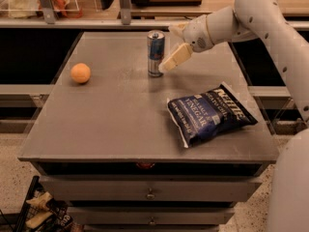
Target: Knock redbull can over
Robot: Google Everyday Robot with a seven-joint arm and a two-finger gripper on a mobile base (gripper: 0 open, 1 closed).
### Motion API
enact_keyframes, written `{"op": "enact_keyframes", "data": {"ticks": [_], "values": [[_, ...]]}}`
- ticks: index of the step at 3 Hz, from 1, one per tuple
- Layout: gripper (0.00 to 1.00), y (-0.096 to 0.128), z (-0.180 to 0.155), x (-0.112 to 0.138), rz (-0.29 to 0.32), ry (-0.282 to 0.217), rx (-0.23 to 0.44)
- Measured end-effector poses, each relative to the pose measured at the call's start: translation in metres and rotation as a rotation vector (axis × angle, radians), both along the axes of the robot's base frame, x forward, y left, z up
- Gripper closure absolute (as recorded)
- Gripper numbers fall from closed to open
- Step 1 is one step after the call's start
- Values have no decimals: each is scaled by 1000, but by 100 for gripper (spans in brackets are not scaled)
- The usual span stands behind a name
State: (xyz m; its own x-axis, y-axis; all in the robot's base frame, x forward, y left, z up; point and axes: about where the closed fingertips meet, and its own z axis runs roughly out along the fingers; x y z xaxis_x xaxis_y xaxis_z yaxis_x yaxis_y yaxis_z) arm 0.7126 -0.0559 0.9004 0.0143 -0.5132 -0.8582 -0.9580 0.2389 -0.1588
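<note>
The redbull can (pixel 155 52) stands upright on the grey table (pixel 120 115), at its back middle. It is slim, blue and silver, with a silver top. My gripper (pixel 167 48) is just to the right of the can, at the can's height, on the white arm that reaches in from the upper right. Its two cream fingers are spread apart. The lower finger (pixel 174 58) slants down to the left and its tip is at the can's right side, touching it or nearly so. The gripper holds nothing.
An orange (pixel 80 73) lies on the left of the table. A dark blue chip bag (pixel 208 114) lies at the right front. A shelf with a rail (pixel 96 22) runs behind the table. Drawers (pixel 149 191) sit under the tabletop.
</note>
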Motion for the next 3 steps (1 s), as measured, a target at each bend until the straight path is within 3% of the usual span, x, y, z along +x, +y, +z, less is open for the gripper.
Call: {"op": "enact_keyframes", "data": {"ticks": [2,3], "values": [[0,31,1,-8,45,18,37],[17,42,-2,-14,69,31,50]]}}
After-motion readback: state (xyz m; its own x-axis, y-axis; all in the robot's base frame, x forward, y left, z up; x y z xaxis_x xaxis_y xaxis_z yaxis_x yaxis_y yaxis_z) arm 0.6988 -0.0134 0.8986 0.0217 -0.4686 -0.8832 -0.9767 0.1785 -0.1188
